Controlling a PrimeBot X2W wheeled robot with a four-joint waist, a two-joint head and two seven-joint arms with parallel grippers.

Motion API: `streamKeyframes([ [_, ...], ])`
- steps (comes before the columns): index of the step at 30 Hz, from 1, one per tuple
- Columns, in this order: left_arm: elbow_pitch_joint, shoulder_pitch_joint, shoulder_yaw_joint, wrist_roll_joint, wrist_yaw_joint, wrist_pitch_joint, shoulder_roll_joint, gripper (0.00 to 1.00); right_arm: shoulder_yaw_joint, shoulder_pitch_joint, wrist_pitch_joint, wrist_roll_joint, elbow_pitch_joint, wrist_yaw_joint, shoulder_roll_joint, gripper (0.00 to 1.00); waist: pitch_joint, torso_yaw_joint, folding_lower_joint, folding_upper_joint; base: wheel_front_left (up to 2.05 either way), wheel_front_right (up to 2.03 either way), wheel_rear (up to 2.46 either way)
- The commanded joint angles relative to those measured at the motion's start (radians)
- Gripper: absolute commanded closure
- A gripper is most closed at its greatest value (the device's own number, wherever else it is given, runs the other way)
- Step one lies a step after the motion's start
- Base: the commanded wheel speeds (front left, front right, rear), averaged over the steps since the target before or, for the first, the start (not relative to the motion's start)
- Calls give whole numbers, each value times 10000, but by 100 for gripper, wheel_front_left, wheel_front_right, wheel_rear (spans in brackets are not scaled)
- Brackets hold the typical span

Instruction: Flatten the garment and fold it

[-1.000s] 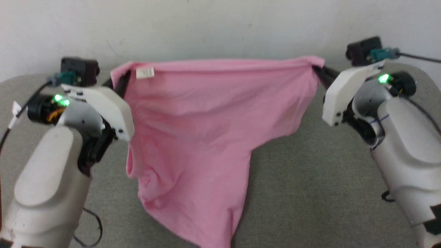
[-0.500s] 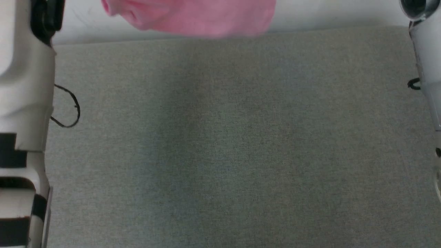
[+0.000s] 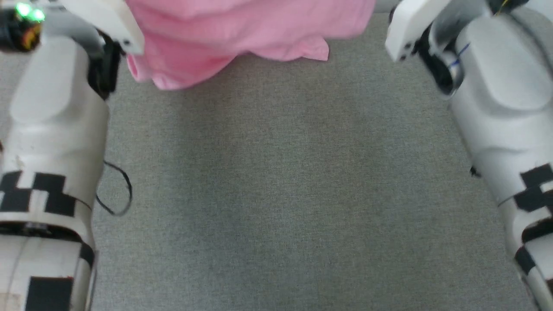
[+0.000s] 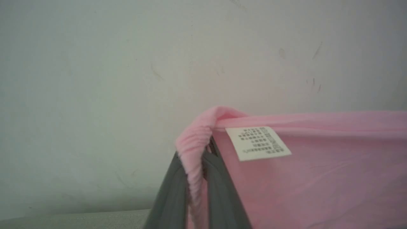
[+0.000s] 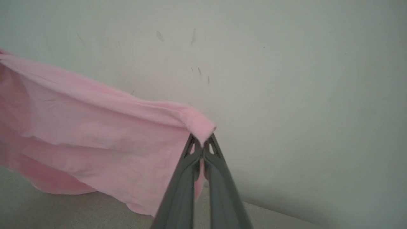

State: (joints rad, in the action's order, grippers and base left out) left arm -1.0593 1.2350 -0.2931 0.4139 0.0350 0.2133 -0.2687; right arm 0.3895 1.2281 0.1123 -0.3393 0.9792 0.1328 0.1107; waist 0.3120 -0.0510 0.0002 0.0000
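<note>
- Wall [image 4: 95, 79]: pale, scuffed, behind the work.
- Surface [image 3: 276, 194]: grey woven covering, spread below both arms.
- Garment [image 3: 242, 30]: pink shorts, strung by the top edge between the two grippers, hanging in front of the wall over the far part of the surface.
- Left gripper [image 4: 198, 159]: clamped tight on the gathered waistband corner, just beside the label.
- Right gripper [image 5: 201, 144]: clamped tight on the opposite top corner.
- Label [image 4: 257, 143]: white, sewn inside the waistband; rows of small dark print, too blurred to read.
- Cable [image 3: 116, 190]: thin black loop beside the left forearm.

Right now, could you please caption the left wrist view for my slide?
Left gripper shut on the garment at its gathered waistband corner, white label alongside.
</note>
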Motion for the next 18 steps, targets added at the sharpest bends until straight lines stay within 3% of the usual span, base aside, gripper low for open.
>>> streamKeyframes([
  [1, -385, -433, -27, 91, 125, 122, 132, 100, 241, -456, 223, -275, 176, -21, -61, 100, -79, 31, -2, 0, 0, 0, 0],
  [11, -761, -3265, 430, 831, 425, 448, 583, 100, 1802, -3328, 974, -1333, -691, -21, 380, 100, -1318, 92, -2, 0, 0, 0, 0],
  [18, 1244, -6800, 523, 759, 268, 480, 604, 100, 2246, -6238, 647, -1706, -2594, -21, 1488, 100, -2502, 55, -2, 0, 0, 0, 0],
])
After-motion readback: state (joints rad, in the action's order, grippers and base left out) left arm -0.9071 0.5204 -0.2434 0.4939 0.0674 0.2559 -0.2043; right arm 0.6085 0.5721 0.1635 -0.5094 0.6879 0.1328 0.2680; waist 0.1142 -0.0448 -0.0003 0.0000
